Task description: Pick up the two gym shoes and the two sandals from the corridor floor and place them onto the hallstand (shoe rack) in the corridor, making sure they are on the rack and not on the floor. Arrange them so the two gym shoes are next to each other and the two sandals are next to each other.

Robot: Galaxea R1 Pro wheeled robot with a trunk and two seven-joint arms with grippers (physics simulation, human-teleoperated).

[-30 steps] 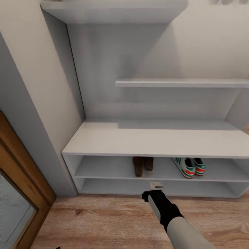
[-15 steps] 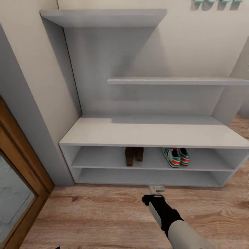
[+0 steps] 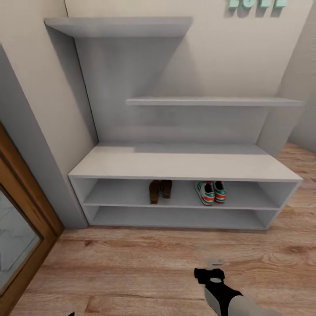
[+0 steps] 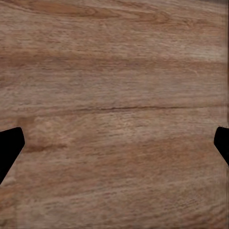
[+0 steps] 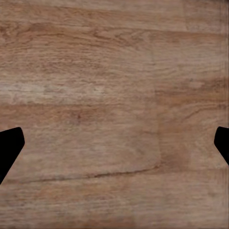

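The two gym shoes (image 3: 210,192) sit side by side on the upper open shelf of the hallstand (image 3: 184,161), toward its right half, their heel patches facing out. The two sandals (image 3: 159,190) stand together on the same shelf, at about nine o'clock from the shoes and well apart from them, near the shelf's middle. The lower shelf level runs beneath both pairs, and the flat top of the unit spreads above them.

At twelve o'clock from the hallstand a thin floating shelf (image 3: 215,101) crosses the grey back panel, with a second one (image 3: 118,26) higher up toward eleven o'clock. Teal letters (image 3: 256,3) hang on the wall at one o'clock. A wooden door frame (image 3: 26,210) stands at nine o'clock.

The corridor floor (image 3: 131,267) lies in front of the rack. Above it, at six o'clock from the gym shoes, hangs the right pincer (image 3: 214,262), its jaws spread wide in the right wrist view over bare planks. The left pincer (image 4: 114,143) is likewise spread wide over the planks.
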